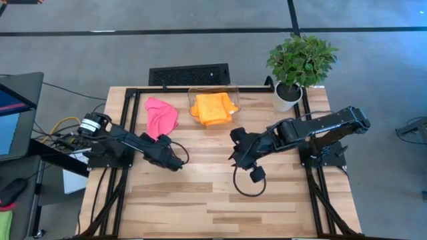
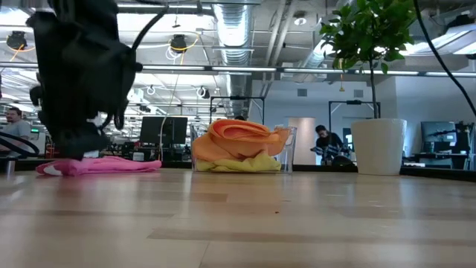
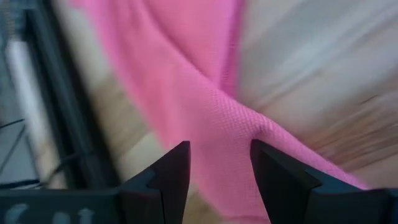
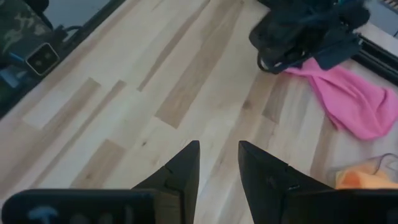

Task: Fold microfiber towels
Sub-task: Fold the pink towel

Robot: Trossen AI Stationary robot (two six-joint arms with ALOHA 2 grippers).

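The left gripper [image 3: 219, 165] is down at the near edge of the pink towel [image 1: 161, 115], its two fingers [image 3: 176, 168] parted with a raised ridge of the cloth between them; whether they are pinching it I cannot tell. The towel lies rumpled on the table [image 1: 200, 200], stretching away beyond that gripper. The right gripper [image 4: 217, 163] hangs over bare wood well to the side, fingers slightly apart and holding nothing. Behind both, orange towels [image 1: 212, 107] over a yellow one [image 2: 245, 164] sit heaped in the clear bin [image 1: 235, 90].
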